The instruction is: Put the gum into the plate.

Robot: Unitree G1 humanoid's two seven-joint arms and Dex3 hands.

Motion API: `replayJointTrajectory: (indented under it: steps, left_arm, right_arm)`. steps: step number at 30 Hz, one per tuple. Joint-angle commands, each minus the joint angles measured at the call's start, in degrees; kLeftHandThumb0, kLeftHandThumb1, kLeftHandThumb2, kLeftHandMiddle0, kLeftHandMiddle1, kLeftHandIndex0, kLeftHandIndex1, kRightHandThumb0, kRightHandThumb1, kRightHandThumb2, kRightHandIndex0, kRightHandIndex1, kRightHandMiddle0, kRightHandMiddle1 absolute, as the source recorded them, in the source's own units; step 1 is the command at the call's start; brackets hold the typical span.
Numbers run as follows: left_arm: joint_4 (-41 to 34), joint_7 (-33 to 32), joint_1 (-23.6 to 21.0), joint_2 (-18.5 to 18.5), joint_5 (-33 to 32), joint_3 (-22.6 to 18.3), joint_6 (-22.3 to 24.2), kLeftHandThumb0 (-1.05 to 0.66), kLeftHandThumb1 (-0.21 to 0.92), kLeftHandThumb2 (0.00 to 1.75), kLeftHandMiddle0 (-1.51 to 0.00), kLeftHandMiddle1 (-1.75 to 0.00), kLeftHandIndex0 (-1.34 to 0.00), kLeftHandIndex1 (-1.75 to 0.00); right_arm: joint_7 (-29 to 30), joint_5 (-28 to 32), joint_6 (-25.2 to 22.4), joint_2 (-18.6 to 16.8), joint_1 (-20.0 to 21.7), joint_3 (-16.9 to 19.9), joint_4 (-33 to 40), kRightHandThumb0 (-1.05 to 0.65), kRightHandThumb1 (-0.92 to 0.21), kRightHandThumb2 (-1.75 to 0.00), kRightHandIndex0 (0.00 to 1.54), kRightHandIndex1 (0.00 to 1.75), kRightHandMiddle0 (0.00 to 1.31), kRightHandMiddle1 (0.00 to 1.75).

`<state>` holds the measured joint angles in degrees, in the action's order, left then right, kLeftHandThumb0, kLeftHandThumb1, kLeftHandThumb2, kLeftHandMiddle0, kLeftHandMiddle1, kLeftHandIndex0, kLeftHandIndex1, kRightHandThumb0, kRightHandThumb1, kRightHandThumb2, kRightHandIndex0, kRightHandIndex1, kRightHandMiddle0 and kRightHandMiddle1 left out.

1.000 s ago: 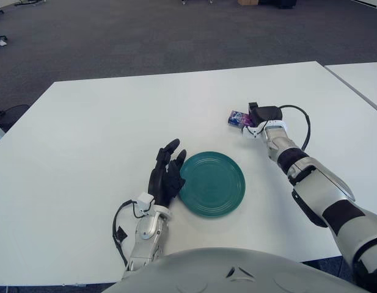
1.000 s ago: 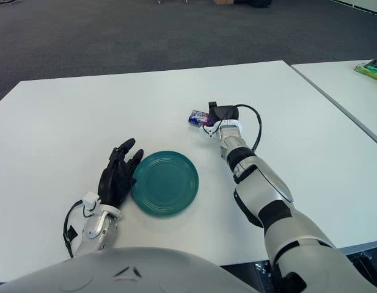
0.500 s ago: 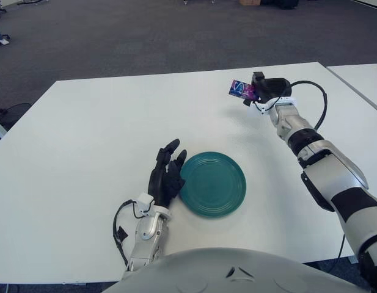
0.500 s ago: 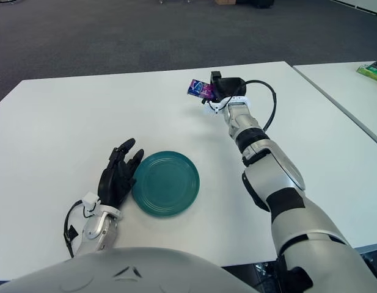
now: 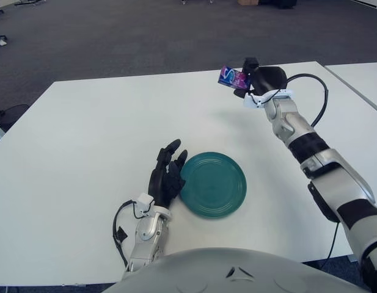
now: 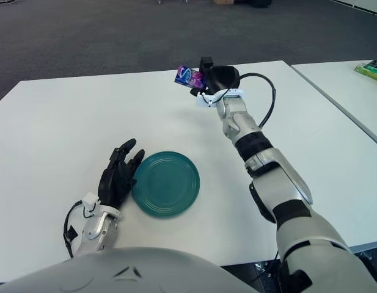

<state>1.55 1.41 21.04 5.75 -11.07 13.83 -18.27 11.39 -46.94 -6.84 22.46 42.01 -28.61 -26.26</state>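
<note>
On the tabletop (image 5: 84,140), near the front edge, the left hand (image 5: 165,176) is resting on its edge with its palm turned toward the plate, holding nothing and lying just beside the left rim of the plate (image 5: 213,184). It is lying exactly where it was a second ago, so it is taking no part in the work.

The plate itself is sitting flat and bare, a little right of centre, in the same spot as before.

Further right and well back, the right hand (image 5: 256,80) is pinching the gum (image 5: 232,77), a small purple and blue pack, between its fingers. The pack is hanging in the air, clear of the tabletop, above the far part of it and well apart from the plate. A second ago the gum was lying down low by the fingers, near the plate's far right side. Half a second ago it was already lifted, and now the arm is carrying it slightly higher and leftward.

That change is telling: the pick-up looks done and the grip seems to be holding. What is remaining, by my reading, is the carry back toward the robot, bringing the pack over the plate, lowering it and letting go. The pack is sticking out past the fingers, so a loose pinch could be dropping it short.
</note>
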Motion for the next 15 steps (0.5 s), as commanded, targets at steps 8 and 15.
replayJointTrajectory:
  steps: [8,15]
  left_arm:
    - [-0.14,-1.53,2.68,2.94,0.9,0.96,2.28,-0.94,0.92,0.93,-0.58,-0.03,-0.17,-0.76]
    - [-0.17,-1.62,2.88,3.19,0.27,0.62,2.08,-0.93,0.92,0.91,-0.59,-0.03,-0.14,-0.75]
  right_arm:
    - [-10.84,-4.56,-0.22,3.68,-13.75,-0.41,27.05,-0.5,-0.92,-0.66,0.87,1.75,0.61,1.75]
    - [-15.39,-6.38,3.59,5.17,-20.23,-1.0,35.41,-0.47,-0.92,-0.65,0.83,1.75,0.62,1.75]
